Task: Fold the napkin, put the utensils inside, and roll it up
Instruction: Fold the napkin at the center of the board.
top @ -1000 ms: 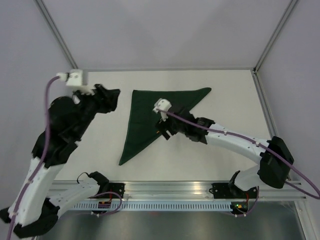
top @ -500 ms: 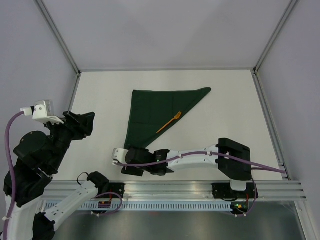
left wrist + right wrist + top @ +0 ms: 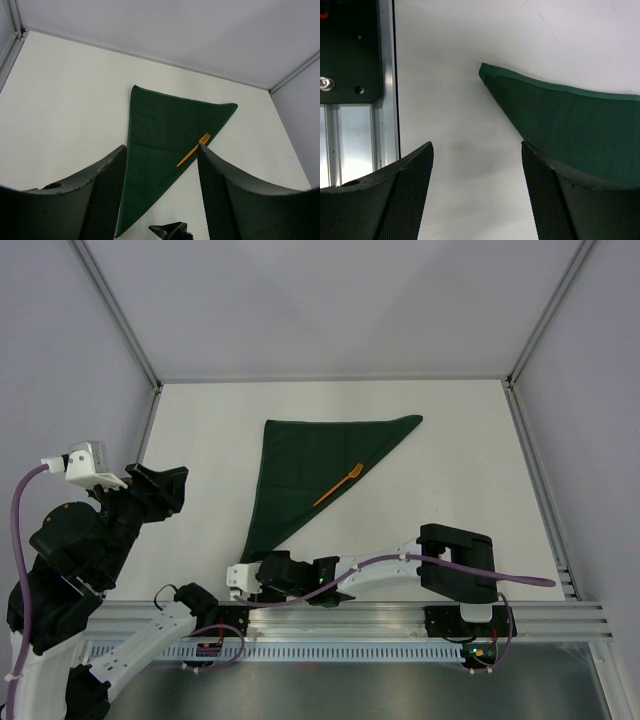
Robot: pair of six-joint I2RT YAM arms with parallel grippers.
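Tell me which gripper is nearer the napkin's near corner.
Right. The right gripper hangs open close beside the near corner of the napkin. The left gripper, also open, is well off to the cloth's left side.

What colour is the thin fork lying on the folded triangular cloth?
Orange; the thin fork on the dark green cloth shows best in the left wrist view.

White table, grey enclosure walls, aluminium rail along near edge

The napkin runs off the right wrist view's right edge; from above, the orange utensil looks a mere sliver.
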